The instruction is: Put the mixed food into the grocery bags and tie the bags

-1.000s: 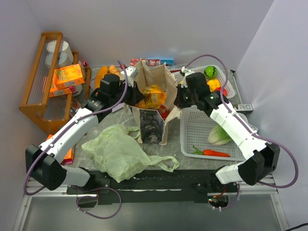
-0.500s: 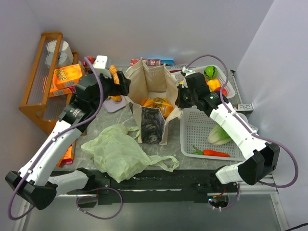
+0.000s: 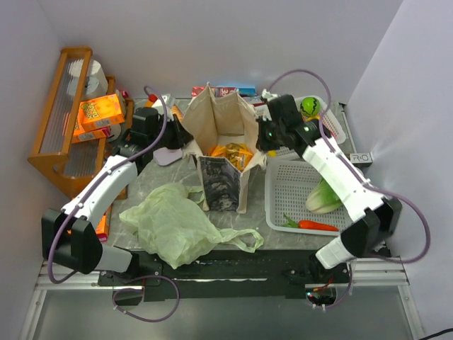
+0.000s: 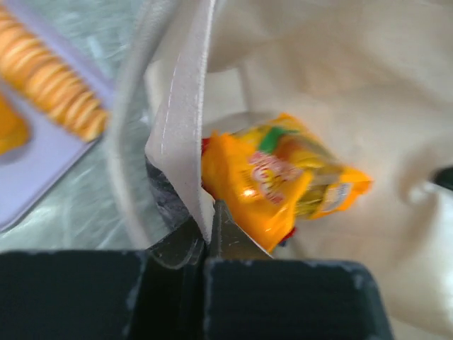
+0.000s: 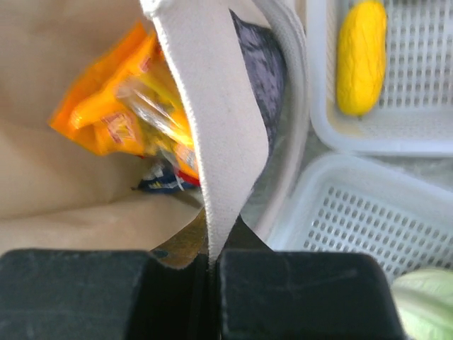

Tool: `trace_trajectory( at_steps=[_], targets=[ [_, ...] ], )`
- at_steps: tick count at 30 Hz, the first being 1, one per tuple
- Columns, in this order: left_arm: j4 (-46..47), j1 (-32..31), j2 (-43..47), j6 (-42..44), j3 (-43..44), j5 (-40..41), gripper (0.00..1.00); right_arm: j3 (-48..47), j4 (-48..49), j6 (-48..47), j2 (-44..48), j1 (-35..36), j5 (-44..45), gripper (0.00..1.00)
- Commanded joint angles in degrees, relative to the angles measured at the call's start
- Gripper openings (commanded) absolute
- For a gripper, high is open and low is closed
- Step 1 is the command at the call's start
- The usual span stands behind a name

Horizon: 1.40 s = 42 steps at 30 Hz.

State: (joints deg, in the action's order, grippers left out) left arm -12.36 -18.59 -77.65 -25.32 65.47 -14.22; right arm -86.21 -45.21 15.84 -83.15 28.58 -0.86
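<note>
The beige canvas tote (image 3: 225, 120) stands open at the table's middle, an orange snack packet (image 3: 232, 151) lying inside. My left gripper (image 3: 185, 137) is shut on the tote's left rim (image 4: 185, 106), with the orange packet (image 4: 283, 180) just beyond. My right gripper (image 3: 260, 144) is shut on the tote's right rim (image 5: 225, 120); inside lie the orange packet (image 5: 117, 106) and a blue and red packet (image 5: 164, 183). The pale-green plastic bag (image 3: 175, 222) lies crumpled in front. A cabbage (image 3: 323, 197) and a carrot (image 3: 317, 226) rest in the near white basket (image 3: 279, 185).
A far white basket (image 3: 336, 127) holds green and yellow fruit (image 3: 310, 106). A ridged bread loaf (image 4: 49, 74) lies on a lilac plate (image 3: 167, 156) left of the tote. A wooden rack (image 3: 53, 134) with orange boxes (image 3: 99, 112) fills the left side.
The left gripper let the orange packet drop into the tote, swung out left and opened, then came back and shut on the tote's left rim. The right gripper kept its hold on the right rim.
</note>
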Motion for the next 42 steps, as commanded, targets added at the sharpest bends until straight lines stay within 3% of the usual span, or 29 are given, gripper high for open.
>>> trace_trajectory(
  at_steps=[1, 4, 8, 16, 21, 27, 33, 34, 35, 36, 37, 38, 39, 40, 42],
  targets=[
    [8.8, -0.7, 0.0, -4.0, 10.1, -8.6, 0.01, -23.4, -3.2, -7.1, -6.3, -0.2, 3.8, 0.00],
    [8.2, -0.9, -0.8, -3.2, 16.6, -6.0, 0.01, -40.1, -7.8, -9.6, -15.5, -2.2, 1.9, 0.00],
    [9.0, -0.7, -4.5, -3.0, 18.9, -6.2, 0.01, -50.2, -8.6, -10.6, -22.8, -5.3, -2.2, 0.00],
    [13.9, -0.8, -14.7, -2.4, 15.7, -4.5, 0.01, -41.6, 3.5, -12.3, -30.1, -8.9, -5.5, 0.00],
    [13.1, -1.8, -14.7, -3.5, 15.5, -2.0, 0.01, -46.6, 2.2, -12.7, -35.6, -9.5, -5.6, 0.00],
    [11.9, -6.9, -9.5, -4.9, 12.8, 4.2, 0.01, -44.1, 5.6, -12.1, -35.8, -9.4, -6.0, 0.00],
    [6.6, -6.9, -15.4, -3.6, 15.8, 3.6, 0.01, -44.6, 5.1, -10.4, -37.3, -9.4, -7.7, 0.03],
    [6.4, -6.9, -15.8, -3.2, 15.9, 3.5, 0.08, -44.6, 4.8, -10.4, -37.3, -9.5, -8.2, 0.14],
    [6.4, -6.9, -15.9, -2.5, 15.9, 3.6, 0.22, -45.3, 4.3, -10.6, -37.3, -9.5, -8.4, 0.20],
    [6.6, -6.9, -15.7, -2.1, 15.8, 3.8, 0.38, -46.1, 2.7, -10.8, -37.3, -9.5, -8.8, 0.38],
    [6.9, -7.0, -15.3, -1.8, 15.7, 4.2, 0.59, -46.9, 2.0, -11.0, -37.1, -9.7, -9.5, 0.46],
    [7.5, -7.0, -14.5, -1.2, 15.7, 4.9, 0.70, -48.4, 1.5, -11.2, -36.8, -9.8, -11.2, 0.54],
    [8.3, -7.0, -14.0, -1.1, 15.9, 5.9, 0.78, -48.9, 1.3, -11.2, -35.6, -9.8, -12.0, 0.68],
    [8.6, -7.0, -13.6, -0.5, 16.2, 6.0, 0.88, -48.9, 1.8, -11.1, -34.5, -9.9, -12.8, 0.74],
    [8.8, -7.2, -12.7, 0.1, 18.0, 6.6, 0.96, -48.1, 2.9, -11.3, -31.2, -9.9, -14.1, 0.85]
  ],
)
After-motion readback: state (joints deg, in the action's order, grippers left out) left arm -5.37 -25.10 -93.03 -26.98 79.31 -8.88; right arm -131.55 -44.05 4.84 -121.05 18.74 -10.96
